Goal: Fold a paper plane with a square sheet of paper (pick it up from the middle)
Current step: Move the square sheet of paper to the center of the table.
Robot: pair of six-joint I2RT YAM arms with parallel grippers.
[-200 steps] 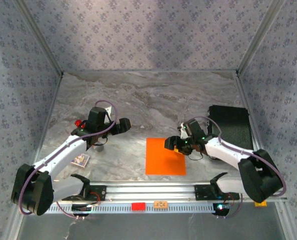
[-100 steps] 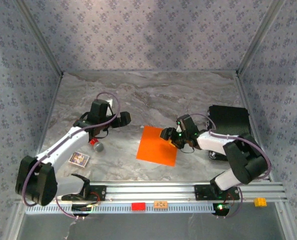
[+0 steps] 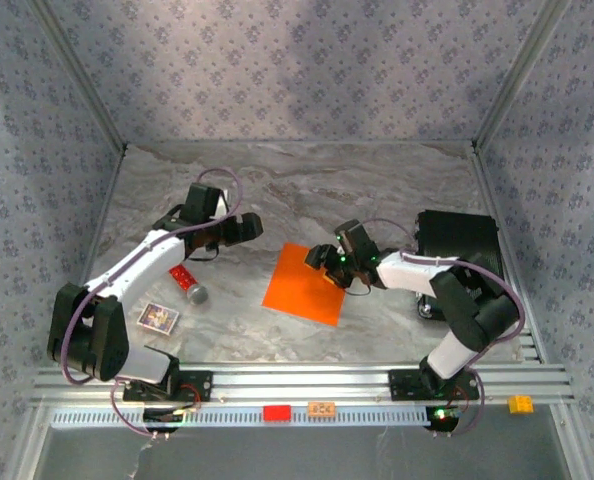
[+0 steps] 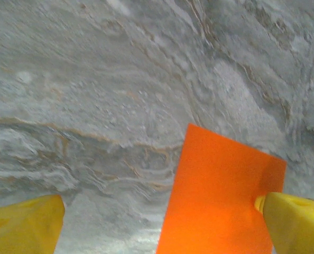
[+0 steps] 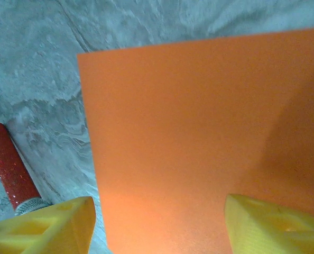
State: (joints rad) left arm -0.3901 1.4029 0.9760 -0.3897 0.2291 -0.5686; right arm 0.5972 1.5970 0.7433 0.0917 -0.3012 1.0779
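One orange sheet (image 3: pixel 302 287) lies flat near the middle of the table (image 3: pixel 307 190), turned askew. The right gripper (image 3: pixel 327 264) is over the sheet's far right corner. Its fingers (image 5: pixel 262 222) are spread with the paper below them and do not pinch it; whether they touch it I cannot tell. The left gripper (image 3: pixel 241 228) hangs just past the sheet's far left side, its fingers (image 4: pixel 25 222) wide apart and holding nothing.

Left of the sheet and apart from it lies one red cylinder (image 3: pixel 188 284) with a grey tip, close beside the left arm. Nearer the front is one printed card (image 3: pixel 158 317). One black pad (image 3: pixel 459 245) lies at the right, beyond the right arm. Three small blocks sit along the front rail (image 3: pixel 277 385): one red (image 3: pixel 275 412), one orange (image 3: pixel 322 408) and one yellow (image 3: pixel 520 404).
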